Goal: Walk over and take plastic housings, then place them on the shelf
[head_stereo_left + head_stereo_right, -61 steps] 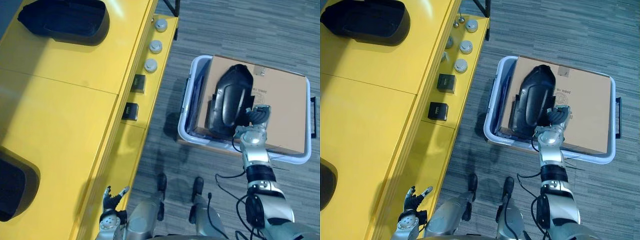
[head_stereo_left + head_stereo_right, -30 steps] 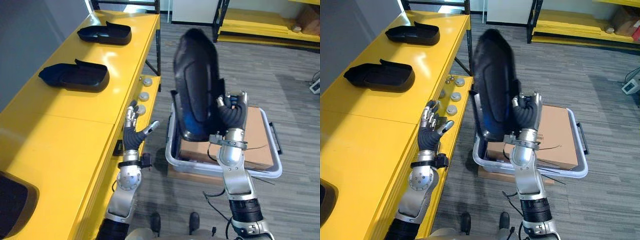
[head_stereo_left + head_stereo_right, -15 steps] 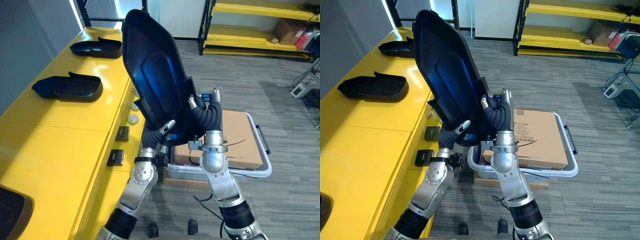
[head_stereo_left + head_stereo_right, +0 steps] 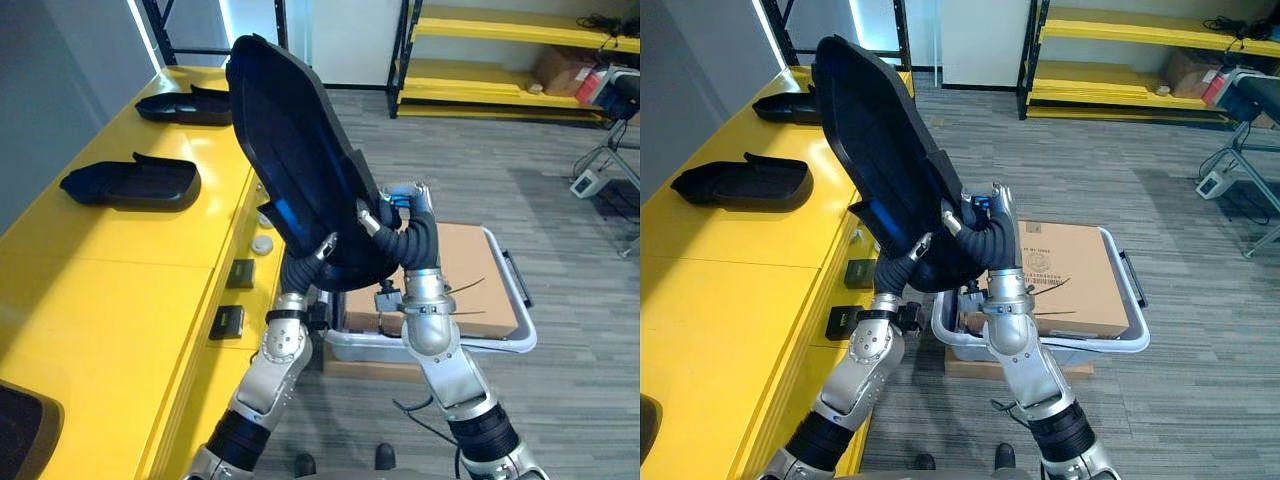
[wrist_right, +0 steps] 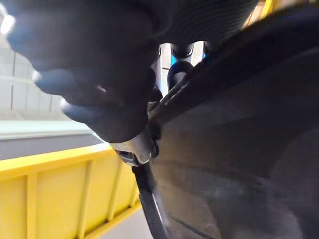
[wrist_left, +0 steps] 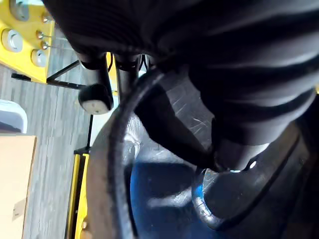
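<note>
A big black plastic housing [image 4: 295,160] stands tilted in the air between the yellow shelf [image 4: 110,280] and the tote, its hollow side facing me. My left hand [image 4: 297,275] grips its lower edge from below, the thumb hooked over the rim. From the right, my right hand [image 4: 412,240] holds the same lower end, with its fingers [image 4: 365,215] curled over the rim. The left wrist view shows the housing's rim and inside [image 6: 164,189] right at the hand. The right wrist view shows its outer wall [image 5: 239,149].
Two more black housings [image 4: 130,180] [image 4: 190,105] lie on the shelf's top, and part of a third [image 4: 20,430] sits at its near end. A grey tote [image 4: 430,345] holding a cardboard box [image 4: 480,280] stands on the floor. Yellow racks [image 4: 500,70] line the back.
The housing has been lifted off the box in the tote, well up into the air. My left hand's fingers have curled round its lower edge. My right hand stays on the rim.
</note>
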You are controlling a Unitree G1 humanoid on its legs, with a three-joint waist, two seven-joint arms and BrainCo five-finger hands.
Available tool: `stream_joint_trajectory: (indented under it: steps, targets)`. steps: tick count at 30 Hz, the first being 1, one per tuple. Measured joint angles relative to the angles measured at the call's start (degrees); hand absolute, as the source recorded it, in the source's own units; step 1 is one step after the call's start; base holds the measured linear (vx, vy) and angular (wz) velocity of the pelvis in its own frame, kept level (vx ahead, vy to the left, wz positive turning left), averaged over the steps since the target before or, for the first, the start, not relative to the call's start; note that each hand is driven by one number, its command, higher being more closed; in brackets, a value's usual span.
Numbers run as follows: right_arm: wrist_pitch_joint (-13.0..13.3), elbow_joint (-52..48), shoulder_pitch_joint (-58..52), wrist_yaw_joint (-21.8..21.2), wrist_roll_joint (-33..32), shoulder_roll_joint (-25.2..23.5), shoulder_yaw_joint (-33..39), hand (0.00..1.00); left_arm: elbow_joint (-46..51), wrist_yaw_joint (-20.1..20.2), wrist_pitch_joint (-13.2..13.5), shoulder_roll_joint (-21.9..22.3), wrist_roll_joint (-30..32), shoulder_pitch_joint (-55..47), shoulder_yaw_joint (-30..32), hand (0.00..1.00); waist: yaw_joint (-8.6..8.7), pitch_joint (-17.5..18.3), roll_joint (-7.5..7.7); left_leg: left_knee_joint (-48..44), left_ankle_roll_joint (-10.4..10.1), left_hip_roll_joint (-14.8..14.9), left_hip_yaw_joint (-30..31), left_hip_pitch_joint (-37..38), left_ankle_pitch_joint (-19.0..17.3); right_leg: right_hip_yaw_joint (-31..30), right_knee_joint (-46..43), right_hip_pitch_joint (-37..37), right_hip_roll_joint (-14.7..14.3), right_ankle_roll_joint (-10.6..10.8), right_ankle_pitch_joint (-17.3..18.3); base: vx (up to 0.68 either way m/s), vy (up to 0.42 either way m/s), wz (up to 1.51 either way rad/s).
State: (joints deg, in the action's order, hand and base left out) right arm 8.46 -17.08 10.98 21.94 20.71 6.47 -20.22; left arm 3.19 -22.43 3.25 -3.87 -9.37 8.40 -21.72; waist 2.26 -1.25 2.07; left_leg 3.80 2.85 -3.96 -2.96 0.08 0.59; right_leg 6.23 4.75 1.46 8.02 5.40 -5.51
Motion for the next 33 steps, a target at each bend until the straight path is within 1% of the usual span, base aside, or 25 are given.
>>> stream_joint_trajectory:
  steps: [3, 4, 6, 7, 8, 11, 12, 13, 14, 16, 17, 19, 20, 21, 22, 23, 24, 25, 26, 28, 30, 33]
  targets:
    - [0.3, -0.1, -0.4, -2.2, -1.0, 2.5, 2.0, 0.00, 0.7, 0.1, -0.8, 0.2, 3.2, 0.0, 2.1, 1.00, 0.05, 0.0, -0.01, 0.1, 0.0, 0.0, 0.0, 0.3, 0.0, -0.1, 0.0, -0.2, 0.0, 0.0, 0.0, 0.00, 0.000, 0.00]
    - [0.7, -0.2, -0.4, -2.8, -1.2, 3.2, 2.9, 0.00, 1.5, 0.1, -0.8, 0.2, 4.7, -0.1, 2.7, 1.00, 0.00, 0.0, -0.02, 0.1, 0.0, 0.0, 0.0, 0.3, 0.0, 0.0, 0.0, -0.3, 0.0, 0.0, 0.0, 0.00, 0.000, 0.00]
    - [1.8, -0.7, -0.8, -3.5, -2.7, 3.9, 5.1, 0.00, 2.7, 0.5, -0.8, 0.4, 6.9, -0.4, 4.0, 1.00, -0.01, 0.0, -0.02, 0.2, 0.0, 0.0, 0.0, 0.5, 0.0, 0.0, -0.1, -0.4, 0.0, 0.0, 0.0, 0.00, 0.000, 0.00]
    - [1.9, -1.4, -1.4, -3.6, -3.3, 4.0, 6.7, 0.00, 3.9, 1.0, -0.8, 0.5, 7.8, -0.8, 4.4, 1.00, -0.07, 0.0, -0.02, 0.2, 0.0, 0.0, 0.1, 0.5, 0.0, 0.0, -0.1, -0.4, 0.0, 0.0, 0.1, 0.00, -0.011, 0.04]
    - [2.5, -2.2, -2.3, -4.1, -3.5, 4.4, 8.0, 0.00, 5.5, 1.2, -0.8, 0.5, 9.9, -1.2, 4.4, 1.00, -0.09, 0.0, -0.03, 0.2, 0.0, 0.0, 0.3, 0.6, 0.0, 0.0, -0.4, -0.4, 0.0, 0.0, 0.3, 0.00, -0.009, 0.04]
    - [3.8, -2.8, -3.7, -4.9, -3.5, 4.2, 10.8, 0.00, 7.5, 2.1, -0.8, 1.1, 12.7, -2.0, 4.6, 1.00, -0.01, 0.1, -0.16, 0.2, 0.0, 0.0, 0.3, 0.8, 0.0, 0.0, -0.8, -0.5, 0.0, 0.0, 0.5, 0.00, 0.000, 0.00]
    - [4.7, -3.1, -5.1, -4.9, -3.7, 3.7, 13.0, 0.00, 7.9, 2.4, -0.7, 2.0, 13.7, -3.0, 5.1, 1.00, 0.00, 0.2, -0.33, 0.2, 0.0, 0.0, 0.3, 0.8, 0.0, 0.0, -0.8, -0.5, 0.0, 0.0, 0.5, 0.00, 0.000, 0.00]
    - [4.8, -3.6, -6.1, -4.7, -4.4, 2.7, 16.3, 0.00, 8.0, 2.4, -0.6, 2.9, 14.0, -4.1, 6.5, 1.00, 0.02, 0.3, -0.49, 0.2, 0.0, 0.0, 0.3, 0.8, 0.0, 0.0, -0.8, -0.5, 0.0, 0.0, 0.5, 0.00, 0.000, 0.00]
    - [4.4, -3.7, -7.1, -4.1, -6.3, 1.3, 23.2, 0.00, 8.4, 2.3, -0.4, 3.6, 14.1, -6.0, 9.5, 1.00, 0.07, 0.4, -0.63, 0.2, 0.0, 0.0, 0.4, 0.8, 0.0, 0.0, -0.9, -0.4, 0.0, 0.1, 0.6, 0.00, 0.000, 0.00]
    - [4.0, -2.9, -8.4, -2.6, -9.6, 0.5, 31.8, 0.00, 8.7, 2.2, -0.4, 3.5, 14.2, -8.3, 13.0, 1.00, 0.12, 0.5, -0.88, 0.2, 0.0, 0.0, 0.5, 0.8, 0.0, 0.1, -1.1, -0.4, 0.0, 0.2, 0.8, 0.00, 0.000, 0.00]
    - [4.0, -1.2, -9.3, -1.3, -12.5, 0.4, 37.2, 0.00, 9.0, 2.0, -0.4, 3.0, 14.2, -10.3, 15.4, 1.00, 0.16, 0.7, -1.11, 0.2, 0.0, 0.0, 0.5, 0.8, 0.0, 0.1, -1.4, -0.2, 0.0, 0.3, 1.1, 0.00, 0.000, 0.00]
    - [4.2, 2.9, -11.8, -0.3, -17.3, 0.4, 43.0, 0.00, 10.1, 1.1, -0.4, 2.8, 14.1, -13.4, 18.5, 1.00, 0.35, 0.9, -1.45, 0.2, 0.0, 0.0, 0.6, 0.9, 0.0, 0.1, -1.5, -0.2, 0.0, 0.3, 1.2, 0.00, 0.000, 0.00]
    - [4.3, 6.6, -13.5, -0.3, -20.1, 0.3, 44.5, 0.00, 11.4, 1.0, -0.4, 2.7, 14.1, -14.6, 19.4, 1.00, 0.33, 1.0, -1.55, 0.3, 0.0, 0.0, 0.6, 0.9, 0.0, 0.1, -1.5, -0.2, 0.0, 0.3, 1.2, 0.00, 0.000, 0.00]
    - [4.3, 8.8, -14.1, -0.4, -21.1, 0.2, 45.0, 0.00, 12.1, 1.1, -0.4, 2.7, 14.1, -15.1, 19.6, 1.00, 0.33, 1.0, -1.56, 0.3, 0.0, 0.0, 0.6, 0.9, 0.0, 0.1, -1.5, -0.2, 0.0, 0.3, 1.2, 0.00, 0.000, 0.00]
    - [4.1, 13.1, -15.2, -0.7, -23.7, -0.4, 46.1, 0.00, 13.6, 1.1, -0.2, 2.8, 14.1, -16.2, 19.6, 1.00, 0.31, 1.0, -1.66, 0.3, 0.0, 0.0, 0.6, 0.9, 0.0, 0.1, -1.5, -0.2, 0.0, 0.3, 1.2, 0.00, 0.000, 0.00]
    - [4.0, 17.7, -16.3, -1.0, -26.5, -1.1, 46.4, 0.00, 15.0, 1.1, 0.1, 2.8, 14.0, -17.1, 19.6, 1.00, 0.27, 1.1, -1.83, 0.3, 0.0, 0.0, 0.6, 0.9, -0.1, 0.1, -1.5, -0.2, 0.0, 0.3, 1.2, 0.00, 0.000, 0.00]
    - [3.9, 20.0, -16.9, -1.0, -27.5, -1.4, 46.5, 0.00, 15.5, 1.2, 0.4, 2.8, 14.0, -17.6, 19.6, 1.00, 0.27, 1.2, -1.91, 0.3, 0.0, 0.0, 0.6, 0.9, -0.1, 0.1, -1.5, -0.2, 0.0, 0.3, 1.2, 0.00, 0.000, 0.00]
    - [3.6, 24.3, -17.9, -2.0, -29.8, -2.2, 46.7, 0.00, 16.5, 1.3, 1.0, 2.8, 14.0, -18.5, 19.6, 1.00, 0.16, 1.3, -2.04, 0.4, 0.0, 0.0, 0.6, 0.9, -0.1, 0.1, -1.4, -0.2, 0.0, 0.3, 1.2, 0.00, 0.000, 0.00]
    - [3.4, 26.5, -18.3, -2.3, -30.5, -2.6, 46.8, 0.00, 17.1, 1.4, 1.3, 2.9, 14.0, -19.2, 19.6, 1.00, 0.14, 1.3, -2.09, 0.4, 0.0, 0.0, 0.6, 0.9, -0.1, 0.1, -1.4, -0.2, 0.0, 0.3, 1.2, 0.00, 0.000, 0.00]
    - [2.3, 33.9, -20.3, -4.9, -33.1, -4.2, 46.8, 0.00, 19.2, 2.5, 1.9, 3.3, 14.0, -21.4, 19.5, 1.00, 0.06, 1.3, -2.14, 0.4, 0.0, 0.1, 0.7, 0.9, -0.1, 0.2, -1.4, -0.3, 0.0, 0.3, 1.2, 0.00, -0.008, 0.02]
    - [1.9, 39.4, -21.3, -6.9, -33.7, -5.1, 46.7, 0.00, 19.6, 3.6, 2.5, 3.3, 14.0, -22.8, 19.5, 1.00, 0.03, 1.3, -2.14, 0.3, 0.0, 0.1, 0.8, 0.9, -0.1, 0.5, -1.4, -0.5, 0.0, 0.3, 1.2, 0.00, -0.014, 0.07]
    - [0.9, 46.2, -23.1, -9.0, -33.6, -6.5, 44.9, 0.00, 19.7, 4.9, 2.6, 3.9, 14.0, -25.0, 19.3, 1.00, -0.01, 1.3, -2.10, 0.3, -0.2, 0.2, 1.3, 1.7, -0.4, 1.4, -1.5, -1.8, 0.1, 0.4, 1.5, -0.01, -0.014, 0.12]
